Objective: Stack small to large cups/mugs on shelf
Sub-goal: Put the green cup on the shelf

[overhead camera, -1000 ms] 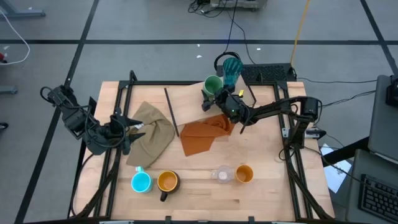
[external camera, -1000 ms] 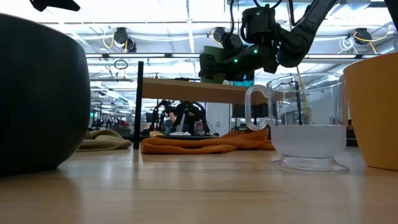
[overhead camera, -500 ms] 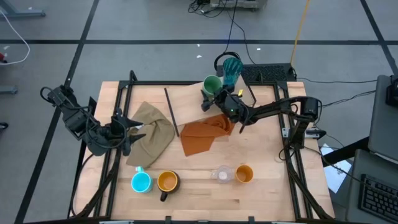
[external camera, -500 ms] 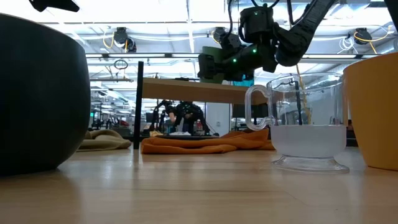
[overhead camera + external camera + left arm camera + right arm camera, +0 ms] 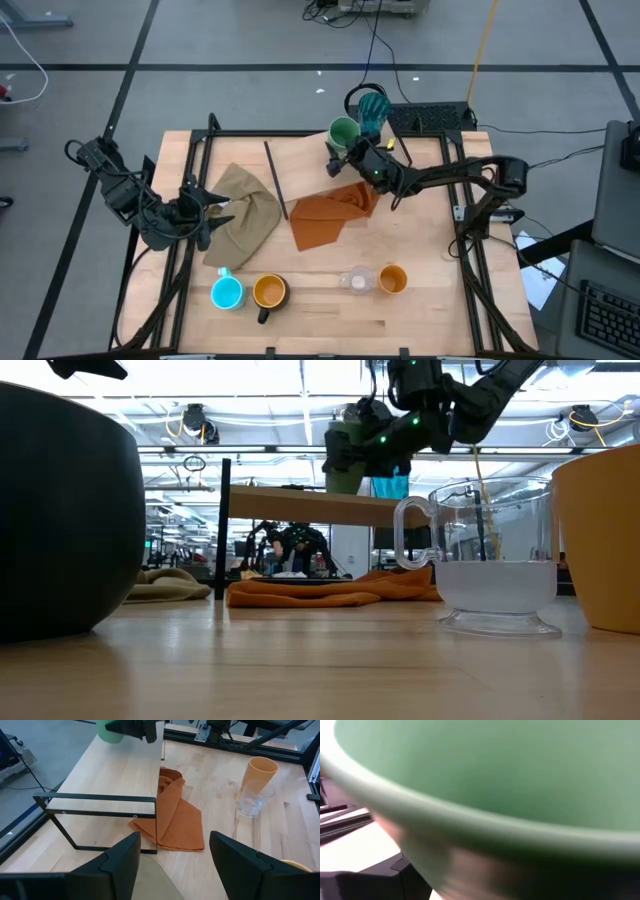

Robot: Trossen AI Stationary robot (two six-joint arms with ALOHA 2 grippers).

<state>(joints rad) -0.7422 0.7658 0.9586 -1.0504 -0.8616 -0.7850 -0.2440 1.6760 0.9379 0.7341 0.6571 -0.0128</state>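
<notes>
Waiting at the table's left edge, left gripper (image 5: 205, 212) hovers over the tan cloth (image 5: 243, 218), fingers (image 5: 120, 862) spread apart and empty (no change over the last second); blue mug (image 5: 227, 293), black mug (image 5: 268, 292), glass (image 5: 357, 280) and orange cup (image 5: 392, 278) sit in a row along the front edge, untouched; orange cloth (image 5: 327, 217) lies mid-table, partly under the shelf (image 5: 300, 165); right gripper (image 5: 352, 155) is clamped on the green cup (image 5: 343, 135), whose green wall fills the right wrist view; versus a second ago the right arm has stretched out and the cup has shifted up and toward the back; low view shows it with its base still at the shelf board's level; teal tumbler (image 5: 373, 108) stands just beside it at the shelf's back right; likely meaning: green cup is being carried for stacking, possibly toward the tumbler, though the target is not certain; front four remain to be done.
</notes>
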